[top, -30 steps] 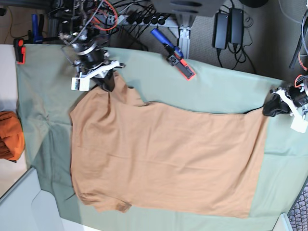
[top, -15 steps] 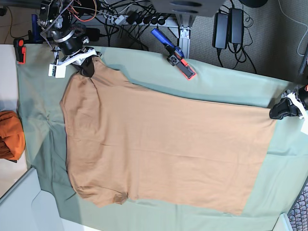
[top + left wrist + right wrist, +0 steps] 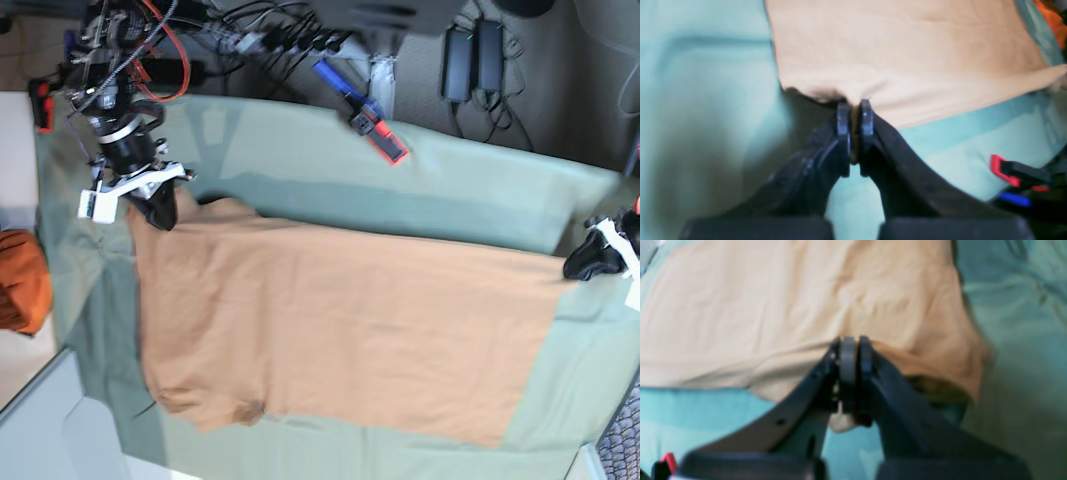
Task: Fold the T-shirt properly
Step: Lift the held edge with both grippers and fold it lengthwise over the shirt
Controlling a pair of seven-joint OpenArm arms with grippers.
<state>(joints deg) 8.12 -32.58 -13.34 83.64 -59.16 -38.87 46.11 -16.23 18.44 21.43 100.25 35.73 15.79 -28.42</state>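
cloth of the t-shirt [image 3: 340,330] lies spread on the green table cover [image 3: 420,180], its far edge now drawn nearer than a moment ago. right gripper [image 3: 853,350] and left gripper [image 3: 853,113] stay clamped on its corners, so folding seems underway.

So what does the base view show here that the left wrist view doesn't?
Only base: the whole T-shirt spread flat, the right gripper pinching its far corner, a sleeve, and the cables and power bricks behind the table.
Only left wrist: the left gripper close up, jaws shut on the shirt's edge with fabric bunched between them.
Both: the shirt, the green cloth, the red-and-blue clamp and the orange bundle.
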